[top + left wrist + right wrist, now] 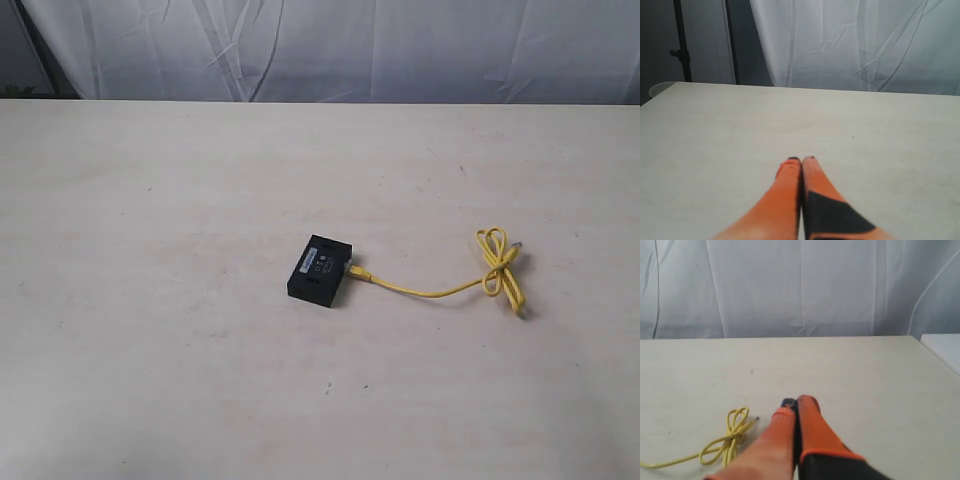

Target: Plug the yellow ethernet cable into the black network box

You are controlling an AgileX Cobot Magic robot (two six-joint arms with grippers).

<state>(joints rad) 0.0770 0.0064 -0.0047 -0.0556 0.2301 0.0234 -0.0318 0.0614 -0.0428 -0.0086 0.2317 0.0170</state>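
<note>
My left claw (801, 160) and right claw (797, 402) are pinched shut, empty. The cable (496, 270) beside the right one seems seated in the box (320, 270); I'd back away without snagging it.

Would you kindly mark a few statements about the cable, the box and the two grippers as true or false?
1. One end of the yellow ethernet cable meets the side of the black network box. True.
2. The cable lies straight. False: its far part is tied in loops.
3. The left gripper has its jaws wide open. False: they are shut.
4. The right gripper has its jaws shut on nothing. True.
</note>
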